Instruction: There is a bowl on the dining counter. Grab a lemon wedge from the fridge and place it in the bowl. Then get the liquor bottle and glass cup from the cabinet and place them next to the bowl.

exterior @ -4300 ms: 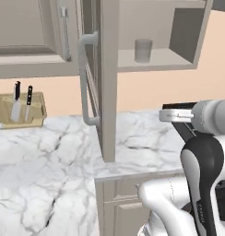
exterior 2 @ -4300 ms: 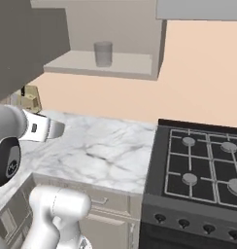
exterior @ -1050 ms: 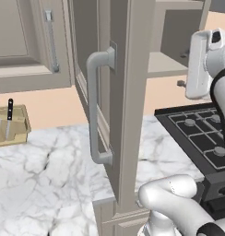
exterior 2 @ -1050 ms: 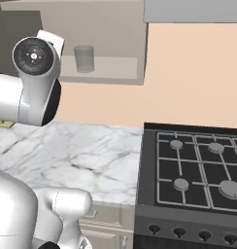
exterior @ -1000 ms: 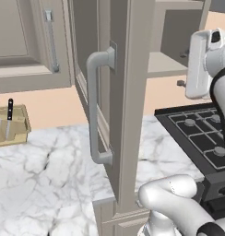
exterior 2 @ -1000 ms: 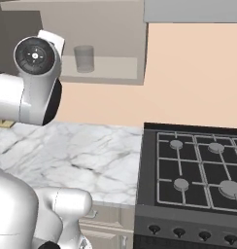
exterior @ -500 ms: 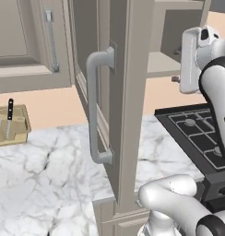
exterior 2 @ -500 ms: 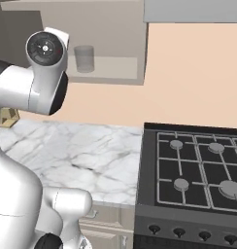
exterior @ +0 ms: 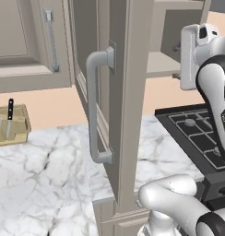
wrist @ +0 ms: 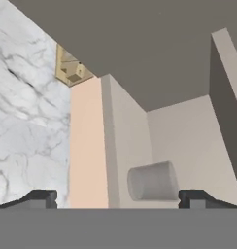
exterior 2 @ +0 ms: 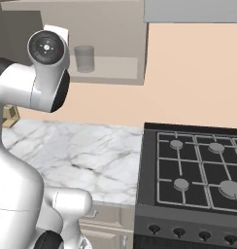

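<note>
Facing the open cabinet [exterior 2: 115, 44], the tool [wrist: 118, 197] has its fingers spread wide, with the glass cup [wrist: 153, 182] on the shelf between them, untouched

the 2 base views look forward from behind the arm, left and right, sharing the marble worktop [exterior: 36, 170] and stove [exterior 2: 198, 180]. the hand view sits close, facing the cabinet shelf [wrist: 188, 146].
</note>
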You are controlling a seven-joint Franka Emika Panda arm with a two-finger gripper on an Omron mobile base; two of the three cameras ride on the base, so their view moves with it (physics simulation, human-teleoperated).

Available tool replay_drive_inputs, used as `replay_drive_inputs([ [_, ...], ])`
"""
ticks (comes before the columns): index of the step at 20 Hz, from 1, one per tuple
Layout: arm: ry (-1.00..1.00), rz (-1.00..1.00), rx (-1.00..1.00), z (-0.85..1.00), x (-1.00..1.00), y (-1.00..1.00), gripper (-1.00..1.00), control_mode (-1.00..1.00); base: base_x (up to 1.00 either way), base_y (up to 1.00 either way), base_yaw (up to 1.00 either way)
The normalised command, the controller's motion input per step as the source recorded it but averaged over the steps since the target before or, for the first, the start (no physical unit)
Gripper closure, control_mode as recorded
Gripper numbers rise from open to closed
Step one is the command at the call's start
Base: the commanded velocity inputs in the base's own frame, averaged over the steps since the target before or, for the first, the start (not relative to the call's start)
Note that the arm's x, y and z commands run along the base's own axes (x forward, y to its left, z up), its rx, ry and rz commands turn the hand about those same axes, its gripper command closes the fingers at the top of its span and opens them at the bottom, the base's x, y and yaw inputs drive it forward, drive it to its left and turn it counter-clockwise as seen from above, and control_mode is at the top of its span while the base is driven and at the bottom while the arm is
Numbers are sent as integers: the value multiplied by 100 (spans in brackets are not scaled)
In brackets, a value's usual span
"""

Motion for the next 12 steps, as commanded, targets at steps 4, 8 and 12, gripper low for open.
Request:
replay_drive_inputs([
  [4, 0, 0, -7, 0, 14, 10, -100, -100, 0, 0, 0],
  [8, 0, 0, -2, 0, 8, 0, -100, -100, 0, 0, 0],
  [12, 0, 0, -1, 0, 1, 0, -100, -100, 0, 0, 0],
])
